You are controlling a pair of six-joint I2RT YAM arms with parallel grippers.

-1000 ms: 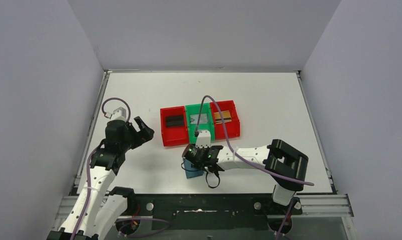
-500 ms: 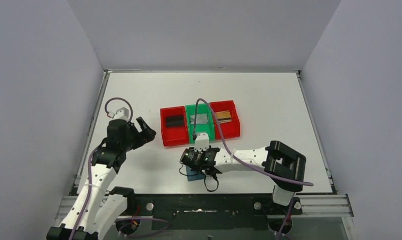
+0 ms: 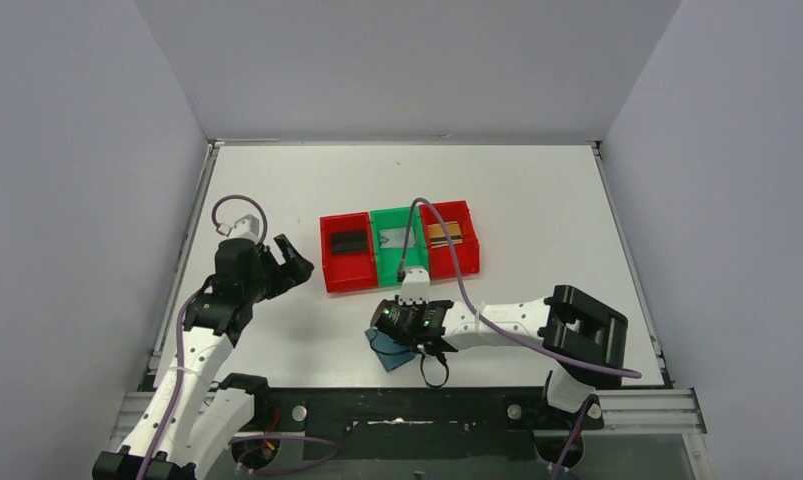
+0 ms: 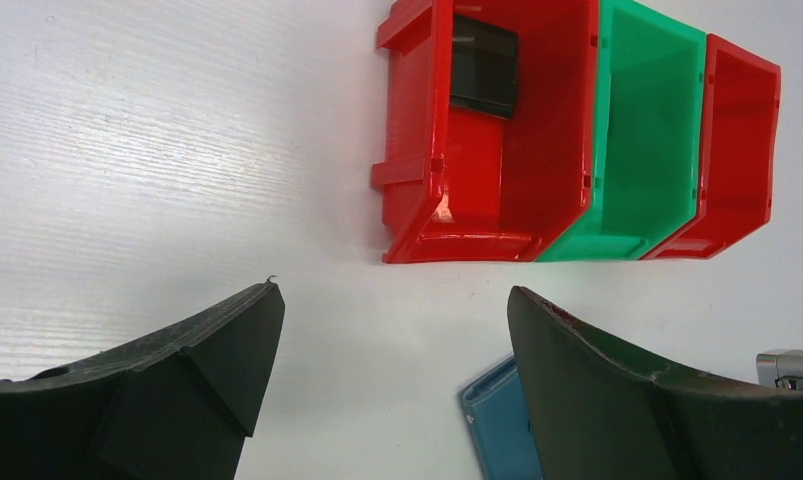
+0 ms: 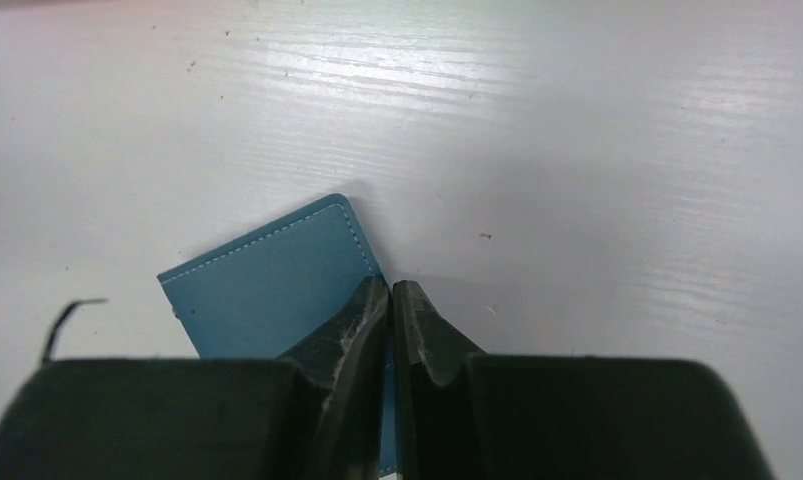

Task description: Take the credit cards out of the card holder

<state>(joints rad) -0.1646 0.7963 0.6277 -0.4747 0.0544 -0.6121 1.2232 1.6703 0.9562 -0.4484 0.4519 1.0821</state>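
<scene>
On the white table [image 3: 537, 200], the left gripper [image 3: 287, 262] hovers with jaws spread wide and empty, left of a row of three bins [image 3: 451, 262], red, green and red. The right gripper [image 5: 391, 290], jaws pressed together, sits at the edge of the closed teal card holder [image 5: 267, 290] lying flat near the front edge. Other items lie in each bin.

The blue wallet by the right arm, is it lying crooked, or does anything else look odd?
Slightly. The card holder lies turned at an angle near the front edge of the table, not square with the tidy row of bins. The right gripper, shut, sits at its edge. Nothing looks spilled or damaged.
</scene>
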